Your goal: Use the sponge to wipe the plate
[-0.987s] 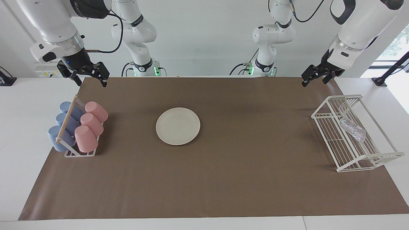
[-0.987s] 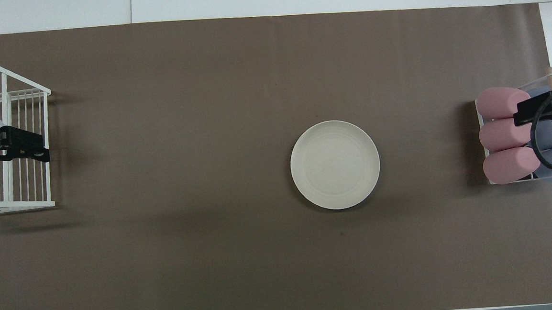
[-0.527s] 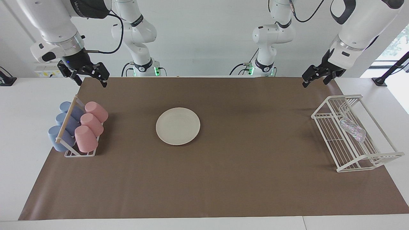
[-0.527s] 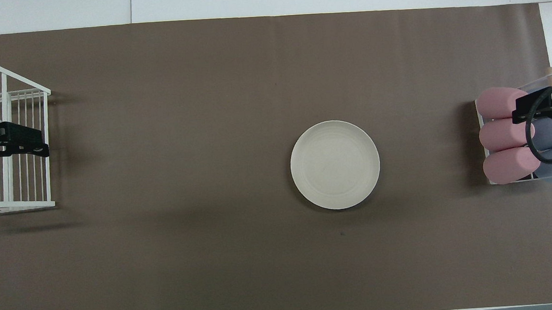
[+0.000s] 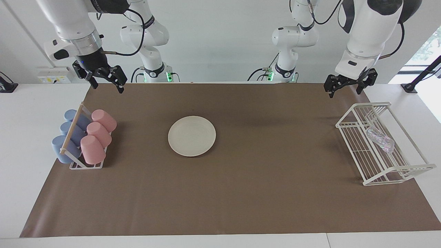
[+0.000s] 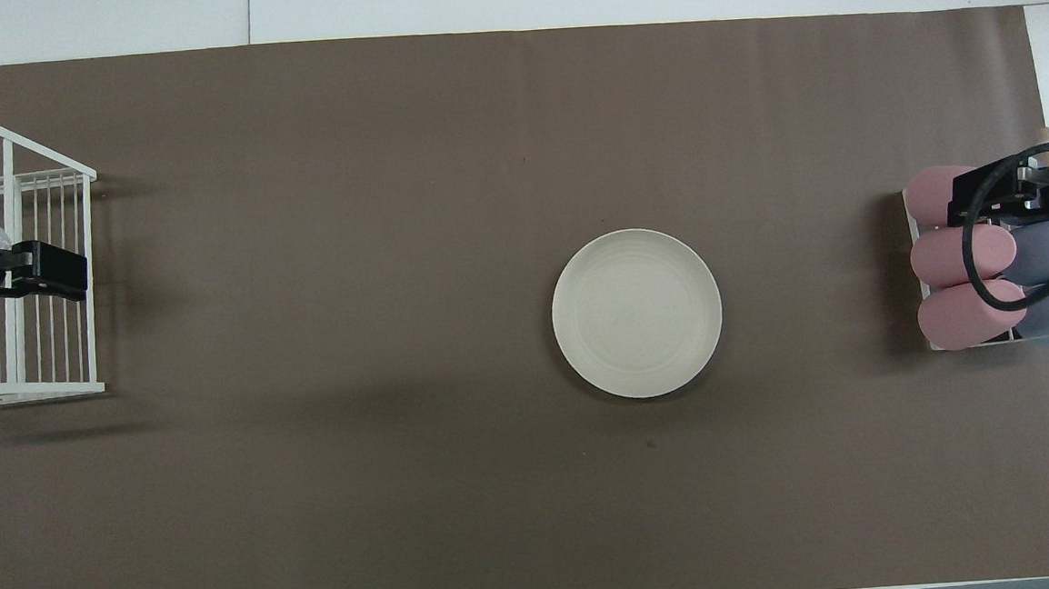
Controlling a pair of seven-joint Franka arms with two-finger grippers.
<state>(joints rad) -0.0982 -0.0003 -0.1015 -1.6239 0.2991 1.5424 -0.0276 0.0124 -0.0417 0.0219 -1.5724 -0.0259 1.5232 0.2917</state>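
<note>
Both arms hang high over the mat's robot-side edge: left gripper (image 5: 349, 88) with jaws apart and empty above the corner by the rack (image 5: 406, 170), likely because the sponge (image 5: 380, 139) lies inside it at the left arm's end. Right gripper (image 5: 105, 80), also spread and empty, hangs above the corner by the cups (image 5: 94, 137), already moving toward the plate's side. Farther out, the plate (image 5: 192, 136) sits bare mid-mat, reachable from either side, unwiped.

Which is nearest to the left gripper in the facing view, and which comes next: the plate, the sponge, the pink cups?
From the left gripper, raised at its own end of the table:
1. Sponge, in the white rack at the left arm's end.
2. Plate, mid-table.
3. Pink cups, at the right arm's end.
</note>
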